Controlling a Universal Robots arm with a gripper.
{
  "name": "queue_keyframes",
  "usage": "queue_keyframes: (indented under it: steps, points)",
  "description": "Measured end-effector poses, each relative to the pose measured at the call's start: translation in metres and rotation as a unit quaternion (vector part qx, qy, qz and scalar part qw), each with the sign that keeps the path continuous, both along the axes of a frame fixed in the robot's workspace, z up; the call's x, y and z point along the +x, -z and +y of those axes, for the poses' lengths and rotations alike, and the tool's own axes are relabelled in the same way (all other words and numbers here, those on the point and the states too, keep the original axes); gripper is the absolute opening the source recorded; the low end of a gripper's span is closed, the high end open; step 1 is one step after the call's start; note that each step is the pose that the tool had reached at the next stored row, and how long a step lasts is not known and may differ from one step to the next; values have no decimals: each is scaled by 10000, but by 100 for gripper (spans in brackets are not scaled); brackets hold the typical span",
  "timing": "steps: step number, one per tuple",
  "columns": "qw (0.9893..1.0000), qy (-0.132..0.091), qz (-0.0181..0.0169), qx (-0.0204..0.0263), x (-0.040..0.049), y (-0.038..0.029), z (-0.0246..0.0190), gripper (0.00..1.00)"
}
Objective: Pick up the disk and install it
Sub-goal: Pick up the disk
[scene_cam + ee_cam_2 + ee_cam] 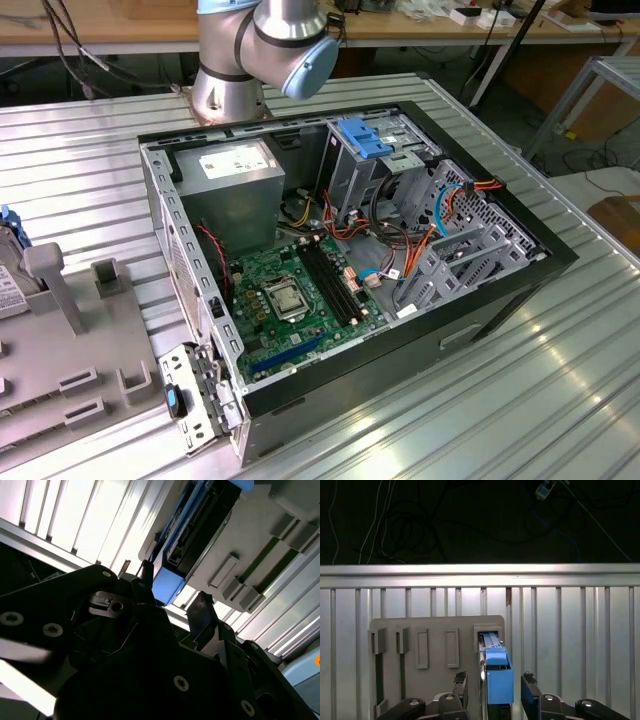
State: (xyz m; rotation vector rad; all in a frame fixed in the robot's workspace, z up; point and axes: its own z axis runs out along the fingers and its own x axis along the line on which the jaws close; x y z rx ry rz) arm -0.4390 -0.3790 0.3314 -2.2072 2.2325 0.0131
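Disk [499,680] sits on edge in the grey rack [435,627]
Blue carrier frame, dark metal body; hand [494,677] spread apart, straddling it.

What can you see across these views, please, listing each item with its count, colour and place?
disk: one, blue frame, in an end slot of the holder
holder: one, grey, slotted, on the table at the exterior view's left
computer case: one, black, open, mid-table
motherboard: one, green, inside the case
power supply: one, grey with a white label, in a far corner of the case
drive cage: one, metal with blue tabs, inside the case
table: one, ribbed silver
arm: one, silver and pale blue, behind the case
gripper: one, dark, jaws open either side of the disk
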Motion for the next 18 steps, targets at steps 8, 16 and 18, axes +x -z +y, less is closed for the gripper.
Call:
queue_keyframes:
  steps: [8,16,18]
  points:
    - [10000,1,-90,-17,2,144,1,55]
    - [10000,0,-71,-28,2,245,1,53]
    - [10000,1,-73,-27,2,248,1,46]
